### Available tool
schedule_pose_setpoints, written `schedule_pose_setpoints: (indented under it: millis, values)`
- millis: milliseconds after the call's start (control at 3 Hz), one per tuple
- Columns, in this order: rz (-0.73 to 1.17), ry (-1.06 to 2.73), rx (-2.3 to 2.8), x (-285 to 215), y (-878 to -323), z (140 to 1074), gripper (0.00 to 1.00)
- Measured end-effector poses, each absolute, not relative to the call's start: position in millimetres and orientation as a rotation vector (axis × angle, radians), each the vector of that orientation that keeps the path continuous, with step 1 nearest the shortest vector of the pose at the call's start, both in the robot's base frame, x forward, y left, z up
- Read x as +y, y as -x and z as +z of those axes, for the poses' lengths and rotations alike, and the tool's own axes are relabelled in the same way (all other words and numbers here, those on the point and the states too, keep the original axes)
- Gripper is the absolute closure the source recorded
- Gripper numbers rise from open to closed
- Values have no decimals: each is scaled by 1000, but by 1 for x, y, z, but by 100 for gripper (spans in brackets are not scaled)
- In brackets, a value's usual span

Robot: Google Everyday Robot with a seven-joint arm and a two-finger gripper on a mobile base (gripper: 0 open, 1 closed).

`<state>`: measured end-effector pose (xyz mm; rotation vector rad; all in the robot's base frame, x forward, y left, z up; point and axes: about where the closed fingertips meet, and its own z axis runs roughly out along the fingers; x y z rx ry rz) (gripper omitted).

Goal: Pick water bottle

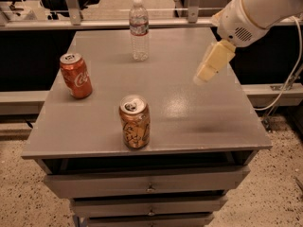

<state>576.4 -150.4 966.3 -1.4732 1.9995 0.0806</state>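
The water bottle stands upright near the far edge of the grey table. It is clear and ribbed, with a white cap and a white-and-red label band. My gripper hangs from the white arm at the upper right. It is above the right half of the table, to the right of the bottle and nearer the camera, well apart from it.
An orange-red soda can stands at the left of the table. A brown-gold can stands near the front edge. Drawers sit under the tabletop. A metal rail runs behind the table. A cable hangs at the right.
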Motion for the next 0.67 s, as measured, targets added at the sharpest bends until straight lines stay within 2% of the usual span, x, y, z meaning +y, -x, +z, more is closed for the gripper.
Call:
schedule_pose_setpoints:
  millis: [333, 667]
  values:
    - [181, 1308, 1919, -121, -615, 965, 0]
    - [181, 1308, 1919, -121, -615, 965, 0]
